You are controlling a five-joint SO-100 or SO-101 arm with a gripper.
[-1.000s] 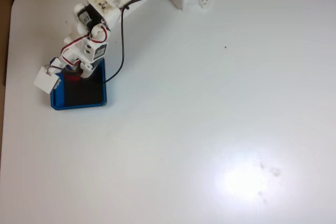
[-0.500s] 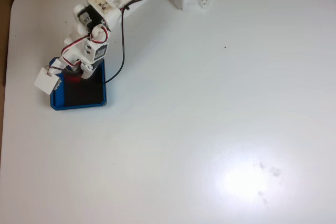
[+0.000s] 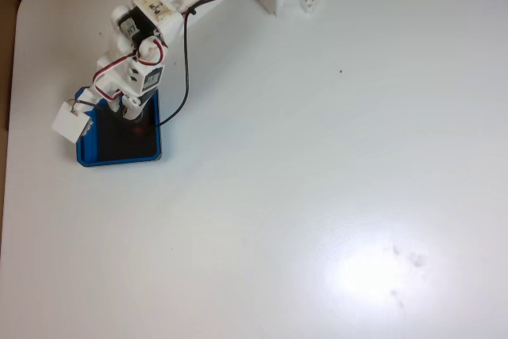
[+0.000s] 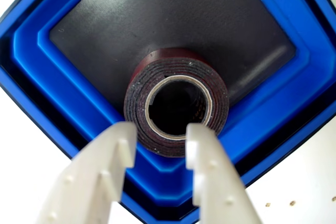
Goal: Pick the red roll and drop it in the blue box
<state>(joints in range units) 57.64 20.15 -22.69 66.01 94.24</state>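
Roll status first: the red roll [image 4: 176,103] sits on the black floor of the blue box [image 4: 58,90], lying flat so the wrist view looks straight into its pale core, with a reddish side showing along the top. Gripper [image 4: 160,137] hangs just above it, jaws parted a moderate way with one fingertip on each side of the roll's near rim. The fingers [image 4: 118,148] overlap the roll in the picture, but I cannot tell whether they touch it; nothing reads as clamped.

Fixed view: the arm [image 3: 151,17] reaches down-left from the top of the white table [image 3: 317,156] and covers the upper edge of the box [image 3: 119,156], which lies near the table's left side. A small reddish patch shows under the gripper at the box's upper part [image 3: 136,123].

Versus half a second ago, the red patch in the fixed view has shifted slightly right and down, from beside the box's left-centre to under the gripper's right side. Arm pose and box position look unchanged. A black cable [image 3: 184,69] loops from the arm toward the box's right edge.
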